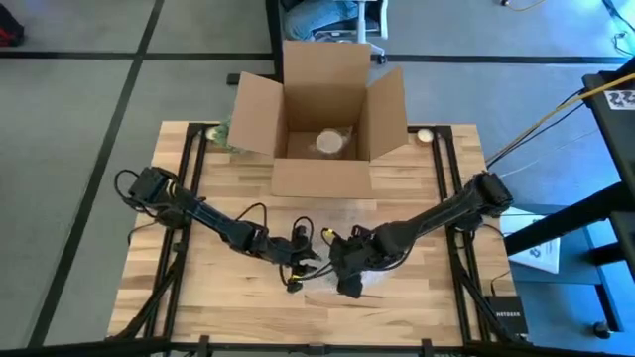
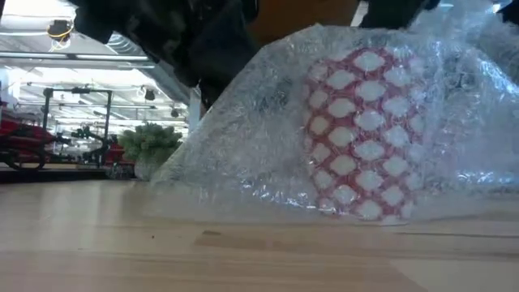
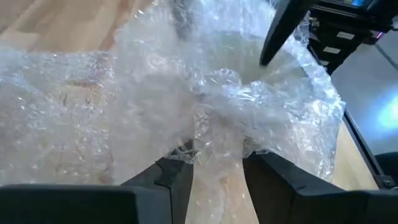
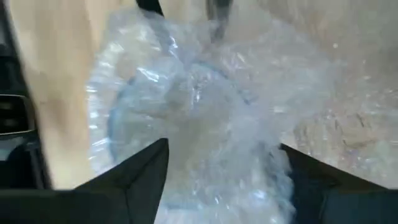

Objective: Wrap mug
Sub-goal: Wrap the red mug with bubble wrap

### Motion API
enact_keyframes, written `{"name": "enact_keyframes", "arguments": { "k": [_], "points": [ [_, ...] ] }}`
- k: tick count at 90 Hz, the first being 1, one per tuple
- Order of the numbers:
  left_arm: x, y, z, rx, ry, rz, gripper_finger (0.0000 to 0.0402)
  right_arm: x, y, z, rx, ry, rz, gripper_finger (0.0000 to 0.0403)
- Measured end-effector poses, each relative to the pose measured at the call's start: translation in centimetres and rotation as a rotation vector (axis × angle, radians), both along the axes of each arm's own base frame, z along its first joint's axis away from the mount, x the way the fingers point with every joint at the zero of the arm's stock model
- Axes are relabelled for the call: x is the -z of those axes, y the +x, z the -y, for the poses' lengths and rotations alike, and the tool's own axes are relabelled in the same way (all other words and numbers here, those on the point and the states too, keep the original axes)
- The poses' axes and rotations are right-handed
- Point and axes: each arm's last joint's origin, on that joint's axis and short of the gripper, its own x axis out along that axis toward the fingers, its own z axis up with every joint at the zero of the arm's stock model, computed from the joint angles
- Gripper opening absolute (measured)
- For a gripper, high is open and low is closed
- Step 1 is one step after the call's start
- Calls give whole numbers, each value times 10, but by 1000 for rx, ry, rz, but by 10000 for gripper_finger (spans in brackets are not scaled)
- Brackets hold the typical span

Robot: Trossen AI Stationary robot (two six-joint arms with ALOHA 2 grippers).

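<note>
- Mug [image 2: 357,134] sits on the counter [image 1: 198,288] between both arms, bubble wrap [image 3: 205,99] draped over it.
- Left pincer [image 3: 214,171] part-open, pinching a wrap fold.
- Right pincer [image 4: 221,162] wide open over the wrapped mug.
- Keep the fold taut; tuck low.

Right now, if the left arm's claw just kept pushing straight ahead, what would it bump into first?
The bubble wrap: the left gripper has its jaws on a bunched fold of it. Behind that fold probably sits the mug, though depth is unclear.
</note>
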Motion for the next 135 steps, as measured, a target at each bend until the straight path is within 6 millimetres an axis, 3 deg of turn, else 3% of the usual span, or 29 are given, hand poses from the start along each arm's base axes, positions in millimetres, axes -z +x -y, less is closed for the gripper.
{"name": "enact_keyframes", "arguments": {
  "k": [23, 30, 40, 60, 76, 92, 119, 135],
  "points": [
    [-1, 0, 1, 2, -8, 9, 120, -19, 4, 18, 84, -32, 121, 237],
    [-1, 0, 1, 1, -11, 9, 120, -3, 16, 17, 80, -20, 99, 237],
    [-2, 0, 1, 1, -12, 10, 120, 35, 26, 12, 40, -41, -29, 237],
    [-21, -10, -2, 2, -12, -6, 120, 72, 39, 6, 100, -45, -75, 237],
    [-35, -22, -7, -13, -8, -60, 120, 75, 49, 10, 146, -19, -14, 237],
    [-38, -18, -3, -3, -24, 14, 120, 70, 54, 11, 129, -49, 1, 237],
    [-4, 1, 7, -13, -31, 55, 120, 68, 53, 9, 77, -70, -13, 237],
    [5, 2, 6, -41, -14, 15, 120, 67, 52, 9, 60, -40, -26, 237]
  ]
}}
